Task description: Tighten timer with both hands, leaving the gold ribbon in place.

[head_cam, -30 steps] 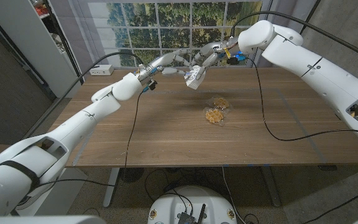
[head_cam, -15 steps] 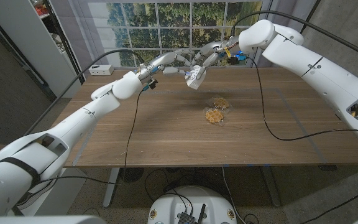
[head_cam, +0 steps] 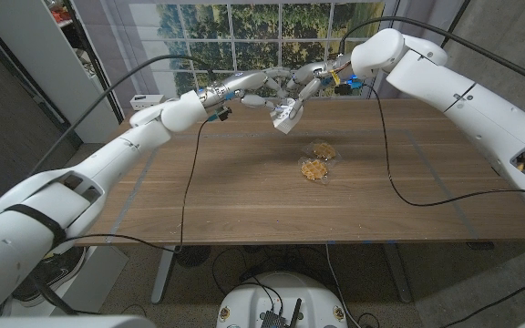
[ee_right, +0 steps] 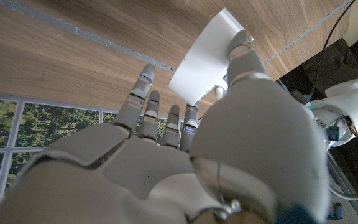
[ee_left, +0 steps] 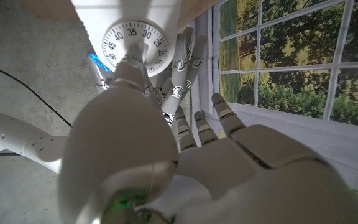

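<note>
A white timer hangs in the air over the far part of the wooden table, held between both hands. My right hand grips its body from behind; in the right wrist view my right hand has its thumb on the plain white back of the timer. My left hand reaches in from the other side, and in the left wrist view my left hand has its thumb tip on the knob of the timer's numbered dial. A gold ribbon lies on the table below.
A second gold ribbon piece lies just behind the first. A black cable trails across the table's right half. A small white box sits at the far left corner. A window stands behind the table.
My left forearm has lifted and swung toward the table's far left, with its hand stretched further to the timer. The timer and my right hand have barely moved.
</note>
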Controlling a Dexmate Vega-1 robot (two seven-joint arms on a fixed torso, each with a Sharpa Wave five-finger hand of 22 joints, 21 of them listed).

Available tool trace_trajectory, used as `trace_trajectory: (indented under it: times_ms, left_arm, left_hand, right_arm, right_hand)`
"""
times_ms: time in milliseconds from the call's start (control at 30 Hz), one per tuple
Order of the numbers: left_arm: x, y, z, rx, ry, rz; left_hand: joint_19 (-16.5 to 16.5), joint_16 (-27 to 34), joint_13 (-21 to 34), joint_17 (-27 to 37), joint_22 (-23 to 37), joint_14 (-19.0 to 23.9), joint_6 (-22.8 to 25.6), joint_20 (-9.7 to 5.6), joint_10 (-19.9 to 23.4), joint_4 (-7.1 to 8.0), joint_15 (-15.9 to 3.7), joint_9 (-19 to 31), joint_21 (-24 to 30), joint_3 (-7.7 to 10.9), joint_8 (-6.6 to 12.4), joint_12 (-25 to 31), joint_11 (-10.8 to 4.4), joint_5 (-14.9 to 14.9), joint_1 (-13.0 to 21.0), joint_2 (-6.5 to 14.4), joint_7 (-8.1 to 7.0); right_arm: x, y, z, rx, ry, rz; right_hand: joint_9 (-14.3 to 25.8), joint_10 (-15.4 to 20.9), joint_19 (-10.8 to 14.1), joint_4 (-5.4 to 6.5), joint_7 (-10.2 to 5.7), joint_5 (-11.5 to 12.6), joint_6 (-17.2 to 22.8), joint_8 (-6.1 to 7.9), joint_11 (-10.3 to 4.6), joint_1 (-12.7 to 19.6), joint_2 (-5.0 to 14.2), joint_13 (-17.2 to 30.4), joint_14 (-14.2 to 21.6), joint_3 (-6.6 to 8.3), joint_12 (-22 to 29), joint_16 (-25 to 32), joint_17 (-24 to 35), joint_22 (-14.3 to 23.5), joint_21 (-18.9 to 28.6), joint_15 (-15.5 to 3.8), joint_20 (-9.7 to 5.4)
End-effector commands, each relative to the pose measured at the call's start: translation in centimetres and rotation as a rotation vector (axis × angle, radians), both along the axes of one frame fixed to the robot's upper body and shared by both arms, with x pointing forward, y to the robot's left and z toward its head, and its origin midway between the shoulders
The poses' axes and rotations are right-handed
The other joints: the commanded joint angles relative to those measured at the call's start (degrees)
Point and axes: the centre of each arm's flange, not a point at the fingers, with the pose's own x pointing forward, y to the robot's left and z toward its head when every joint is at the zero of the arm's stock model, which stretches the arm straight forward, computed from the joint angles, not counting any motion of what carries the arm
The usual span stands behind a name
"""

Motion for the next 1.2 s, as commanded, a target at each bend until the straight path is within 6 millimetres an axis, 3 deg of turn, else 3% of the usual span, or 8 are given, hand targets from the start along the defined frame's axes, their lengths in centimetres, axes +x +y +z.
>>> trace_trajectory:
  times_ms: [33, 333, 567, 700, 767, 900, 1033, 1200]
  left_arm:
    - [-2.6, -0.2, 1.4, 0.333, -0.195, -0.011]
    - [-3.9, 0.8, 1.8, 0.522, -0.396, -0.009]
    - [-4.3, 0.8, 2.0, 0.463, -0.488, -0.099]
    - [-4.5, 0.4, 2.7, 0.275, -0.453, -0.107]
    - [-4.5, 0.5, 3.1, 0.122, -0.366, -0.112]
    - [-4.1, 0.8, 3.2, -0.104, -0.200, -0.129]
    - [-3.3, 1.3, 1.8, -0.222, -0.092, -0.130]
    - [-2.9, 1.9, 1.0, -0.321, -0.015, -0.117]
  left_hand:
    - [0.69, 0.47, 0.07, 0.21, 0.17, 1.25, 3.17, -1.27, 4.14, -0.25, -3.03, -0.05, 0.45, -0.32, 1.05, 0.07, -4.94, 0.27, 0.88, -0.31, -1.88]
    - [2.58, 1.03, 0.04, 0.50, 0.32, 3.10, 4.51, -3.08, 5.98, -0.54, -4.80, -0.82, 1.25, -0.52, 1.19, 0.68, -5.75, 0.81, 2.18, -0.53, -1.68]
    - [2.90, 1.73, 0.06, 0.86, 0.48, 5.12, 4.20, -4.56, 7.62, -0.25, -6.58, -1.56, 1.49, -0.60, 0.72, 1.21, -5.97, 1.21, 2.74, -0.05, -1.43]
    - [2.69, 1.79, 0.19, 1.35, 0.67, 5.36, 1.02, -4.79, 7.12, 1.17, -6.74, -1.47, 1.59, -0.20, -0.30, 0.95, -4.33, 1.04, 2.13, 1.82, -0.41]
    - [2.88, 1.56, 0.51, 1.55, 0.80, 5.79, -7.45, -4.80, 6.89, 3.25, -6.49, -0.02, 1.93, 0.30, -2.52, 0.87, -2.54, -0.35, 0.42, 2.16, -3.09]
    - [3.54, 1.38, 0.82, 1.42, 0.77, 6.42, -9.94, -5.15, 7.15, 6.59, -6.36, 0.31, 2.30, -1.27, -3.25, 1.03, -1.84, -2.12, -4.58, 0.99, -4.38]
    - [3.68, 1.29, 1.07, 1.39, 0.71, 6.79, -11.37, -4.61, 7.36, 8.23, -5.76, 0.09, 2.37, -2.26, -3.87, 1.15, -1.44, -3.12, -7.43, 0.52, -5.22]
    - [3.62, 0.98, 1.37, 1.29, 0.62, 6.73, -16.36, -3.82, 6.99, 8.46, -4.46, -0.27, 2.33, -1.98, -5.77, 1.05, -1.08, -3.92, -7.99, 0.85, -5.97]
  right_arm:
    - [-0.1, -0.4, 0.0, -0.015, -0.010, -0.006]
    - [0.0, -0.8, -0.2, -0.025, -0.010, -0.008]
    - [0.0, -1.2, -0.3, -0.008, -0.013, -0.005]
    - [0.0, -1.4, -0.6, 0.003, -0.015, -0.005]
    - [-0.1, -1.6, -0.6, 0.011, -0.017, -0.009]
    - [-0.2, -1.9, -0.6, 0.023, -0.022, -0.016]
    - [-0.2, -2.1, -0.5, 0.028, -0.033, -0.027]
    - [-0.2, -2.3, -0.4, 0.030, -0.034, -0.028]
  right_hand:
    - [10.49, 0.40, -0.17, 0.40, -7.85, 0.27, 8.35, 3.65, -0.02, -0.35, 1.25, 0.16, -0.11, 0.18, -0.38, -0.33, 0.13, 0.17, 0.04, -0.31, -0.16]
    - [10.53, 0.44, -0.33, 0.44, -7.69, 0.25, 8.52, 3.60, -0.09, -0.45, 1.27, 0.17, -0.22, 0.13, -0.45, -0.34, 0.13, 0.17, -0.01, -0.50, -0.30]
    - [10.53, 0.49, -0.36, 0.55, -7.78, 0.23, 8.54, 3.49, -0.09, -0.65, 1.32, 0.18, -0.25, 0.06, -0.49, -0.32, 0.15, 0.17, 0.00, -0.56, -0.33]
    - [10.57, 0.48, -0.38, 0.60, -7.82, 0.22, 8.50, 3.44, -0.10, -0.75, 1.34, 0.19, -0.27, 0.03, -0.52, -0.32, 0.15, 0.17, 0.00, -0.54, -0.37]
    - [10.59, 0.48, -0.40, 0.62, -7.69, 0.22, 8.57, 3.47, -0.15, -0.78, 1.36, 0.19, -0.32, 0.02, -0.53, -0.33, 0.15, 0.17, -0.01, -0.56, -0.39]
    - [10.62, 0.52, -0.40, 0.64, -7.74, 0.22, 8.54, 3.41, -0.08, -0.84, 1.40, 0.19, -0.31, 0.01, -0.55, -0.31, 0.15, 0.18, 0.01, -0.51, -0.39]
    - [10.66, 0.52, -0.41, 0.66, -7.63, 0.23, 8.57, 3.39, -0.13, -0.88, 1.44, 0.20, -0.29, 0.01, -0.58, -0.29, 0.16, 0.18, 0.01, -0.48, -0.40]
    - [10.66, 0.62, -0.35, 0.65, -7.60, 0.25, 8.74, 3.38, -0.10, -0.89, 1.48, 0.21, -0.24, 0.01, -0.57, -0.26, 0.15, 0.18, 0.05, -0.40, -0.36]
